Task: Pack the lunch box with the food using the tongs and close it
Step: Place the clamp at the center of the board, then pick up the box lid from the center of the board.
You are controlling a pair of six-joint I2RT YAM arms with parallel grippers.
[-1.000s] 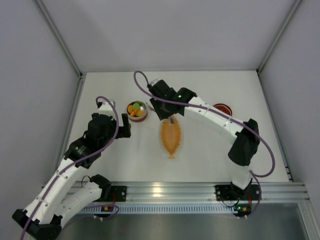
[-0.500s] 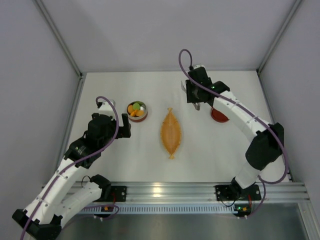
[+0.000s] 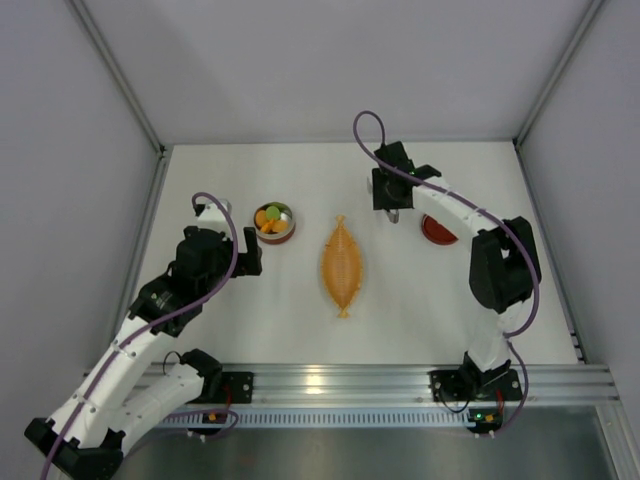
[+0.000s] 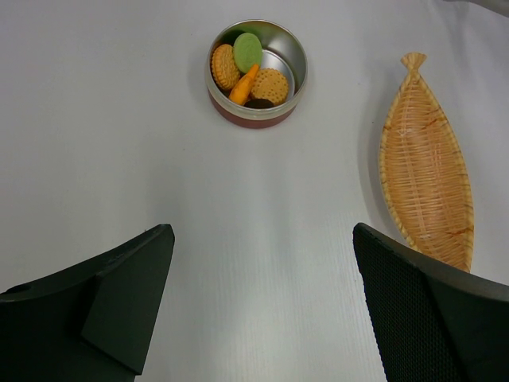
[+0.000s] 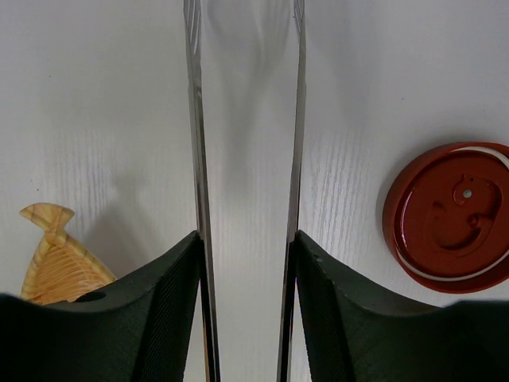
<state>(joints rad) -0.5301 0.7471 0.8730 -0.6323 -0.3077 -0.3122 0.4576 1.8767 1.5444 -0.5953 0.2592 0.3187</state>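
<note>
Lunch box (image 4: 256, 72): open on the table, beside the wicker tray (image 4: 425, 159).
Food (image 4: 246, 68): piled inside, one piece propped on edge.
Right gripper (image 5: 247, 239): clamped on the tongs (image 5: 196, 159), their arms spread.
Lid (image 5: 449, 216): laid well apart, near the tongs.
Left gripper (image 4: 262, 318): spread wide, nothing held.
Risk: lid seating may be blocked by the propped piece; loosened tongs may be dropped.

Plain grey walls (image 3: 330, 70) enclose a white table (image 3: 260, 320) with an aluminium rail (image 3: 330, 380) at its near edge.

The tongs (image 5: 196, 159) run off the top edge, tips unseen.
</note>
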